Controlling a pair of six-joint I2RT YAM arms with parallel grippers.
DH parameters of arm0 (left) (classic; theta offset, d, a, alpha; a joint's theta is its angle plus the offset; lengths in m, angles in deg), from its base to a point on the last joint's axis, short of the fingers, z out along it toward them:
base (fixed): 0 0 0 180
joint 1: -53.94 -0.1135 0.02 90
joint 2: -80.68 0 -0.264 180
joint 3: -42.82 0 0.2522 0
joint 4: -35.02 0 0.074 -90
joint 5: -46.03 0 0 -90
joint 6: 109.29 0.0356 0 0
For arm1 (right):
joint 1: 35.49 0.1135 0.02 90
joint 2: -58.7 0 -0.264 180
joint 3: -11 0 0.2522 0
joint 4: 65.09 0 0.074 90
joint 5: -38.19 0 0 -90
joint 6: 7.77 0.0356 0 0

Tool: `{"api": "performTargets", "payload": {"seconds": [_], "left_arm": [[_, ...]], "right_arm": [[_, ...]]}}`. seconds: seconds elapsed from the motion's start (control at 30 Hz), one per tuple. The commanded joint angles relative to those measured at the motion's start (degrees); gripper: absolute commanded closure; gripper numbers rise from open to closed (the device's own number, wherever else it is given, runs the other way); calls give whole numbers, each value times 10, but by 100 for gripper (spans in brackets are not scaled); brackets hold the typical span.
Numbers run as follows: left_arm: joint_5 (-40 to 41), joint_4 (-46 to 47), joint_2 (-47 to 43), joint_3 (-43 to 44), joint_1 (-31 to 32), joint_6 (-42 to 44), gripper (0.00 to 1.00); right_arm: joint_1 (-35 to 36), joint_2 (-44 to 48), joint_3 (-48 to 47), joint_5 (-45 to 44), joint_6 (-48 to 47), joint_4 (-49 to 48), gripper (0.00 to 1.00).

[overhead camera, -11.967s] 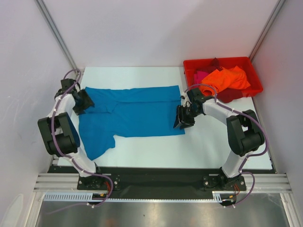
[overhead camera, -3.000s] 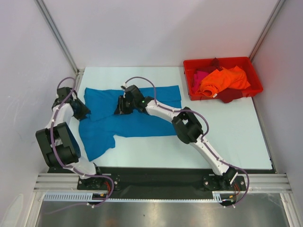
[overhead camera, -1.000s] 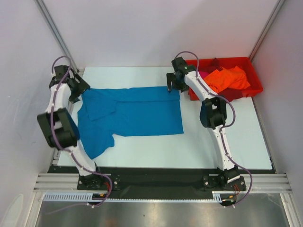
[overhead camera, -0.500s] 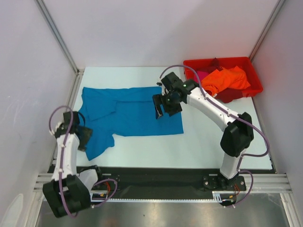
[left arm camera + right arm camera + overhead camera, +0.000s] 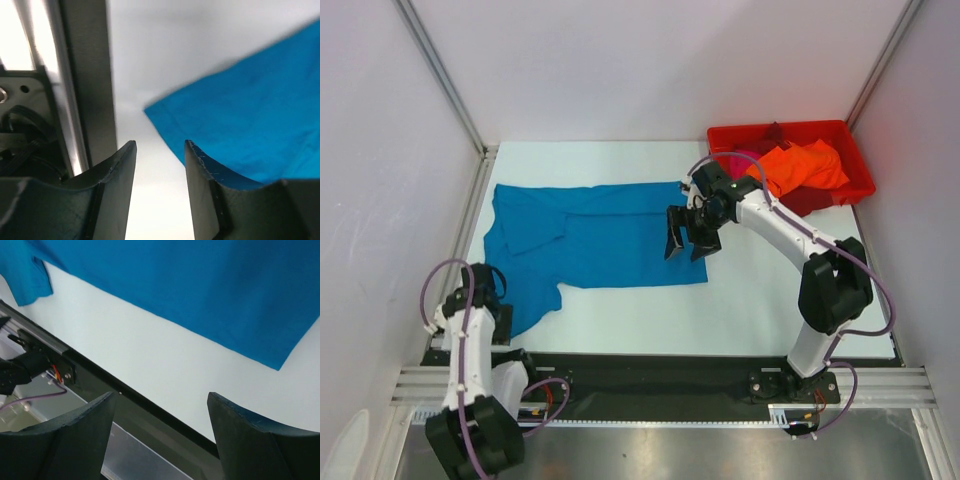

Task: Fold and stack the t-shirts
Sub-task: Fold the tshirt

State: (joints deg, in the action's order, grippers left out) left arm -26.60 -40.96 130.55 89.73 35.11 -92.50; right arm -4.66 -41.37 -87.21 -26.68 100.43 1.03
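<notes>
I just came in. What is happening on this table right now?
Two robot arms are working on a teal-blue t-shirt that lies spread on the white table, not yet folded up. The right gripper hovers over its right edge with jaws open, holding nothing. The left gripper, also open, is at the shirt's near left corner. An orange t-shirt and others wait in the red bin.

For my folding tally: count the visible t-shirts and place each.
4: teal-blue cloth t-shirt spread on the white table; bright orange t-shirt, magenta-pink t-shirt and dark red t-shirt heaped in the red plastic bin. Others possibly hidden.
</notes>
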Motion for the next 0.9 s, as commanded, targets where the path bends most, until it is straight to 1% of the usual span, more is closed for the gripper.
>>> {"api": "performTargets", "payload": {"seconds": [0.0,0.07,0.1,0.2,0.27,0.3,0.37,0.53,0.6,0.63,0.67,0.83,0.87], "left_arm": [[-1,-5,-50,-50,-23,-34,51],[-7,24,-59,-71,-24,-40,49],[-7,36,-57,-76,-27,-32,51],[-1,58,-31,-75,-29,-12,50],[6,64,-13,-68,-30,-9,48],[16,66,-7,-65,-31,-7,44],[21,75,3,-63,-34,-1,43],[12,95,1,-77,-35,5,44],[10,98,0,-88,-36,1,50],[6,102,-2,-92,-36,0,54],[3,104,-4,-97,-38,-3,62],[-5,120,-3,-103,-38,20,83],[2,118,1,-99,-38,30,94]], "right_arm": [[-9,34,-4,26,4,-17,19],[-9,37,2,27,6,-20,19],[-9,37,5,29,6,-23,19],[-6,42,6,23,4,-22,19],[-5,45,9,22,4,-22,19],[-3,46,10,20,3,-23,19],[0,49,16,18,3,-23,19],[7,53,24,13,3,-24,19],[10,52,29,15,3,-25,19],[12,54,30,13,3,-25,19],[12,55,31,7,2,-24,19],[13,66,58,-9,3,-18,19],[13,68,64,-14,5,-16,19]]}}
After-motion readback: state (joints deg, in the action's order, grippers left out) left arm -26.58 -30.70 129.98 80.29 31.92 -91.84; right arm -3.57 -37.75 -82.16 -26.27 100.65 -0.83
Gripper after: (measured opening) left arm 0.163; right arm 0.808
